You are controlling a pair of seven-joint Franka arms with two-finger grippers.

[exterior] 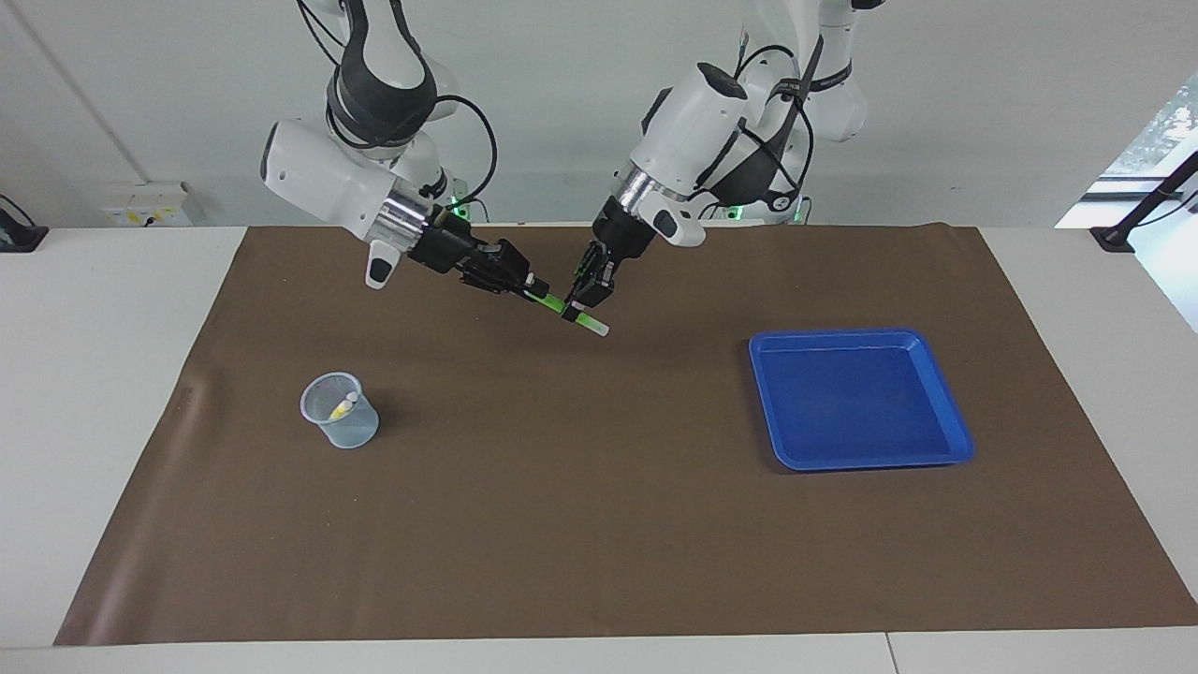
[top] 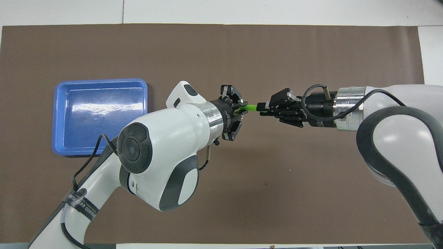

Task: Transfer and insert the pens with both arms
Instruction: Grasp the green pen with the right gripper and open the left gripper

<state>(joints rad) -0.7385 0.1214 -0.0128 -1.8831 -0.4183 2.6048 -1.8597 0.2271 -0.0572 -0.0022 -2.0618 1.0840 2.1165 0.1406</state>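
1. Nearest the robots: a white wall (exterior: 562, 112) above the table's edge, a socket box (exterior: 145, 204) at the right arm's end, a bright window (exterior: 1161, 131) at the left arm's end.
2. White table (exterior: 103, 374), covered almost wholly by a brown mat (exterior: 599, 524); bare white strips at both ends and along the edge farthest from the robots.
3. In the air over the mat's part nearer the robots: green pen (exterior: 573, 313), tilted, pale cap end lowest and pointing toward the left arm's end.
4. Left gripper (exterior: 583, 298), reaching down from above, clamped shut on the pen near its middle.
5. Right gripper (exterior: 526, 285), reaching in slanted downward from the right arm's end, closed on the pen's upper end; both grippers gripping the one pen, just beside each other.
6. Farther out, toward the right arm's end: clear cup (exterior: 339, 410) upright on the mat, with a yellow pen (exterior: 343, 406) leaning inside.
7. About as far out, toward the left arm's end: blue tray (exterior: 945, 398) flat on the mat, well apart from the cup.
8. Farthest out: bare mat, faintly creased at the edge toward the right arm's end.
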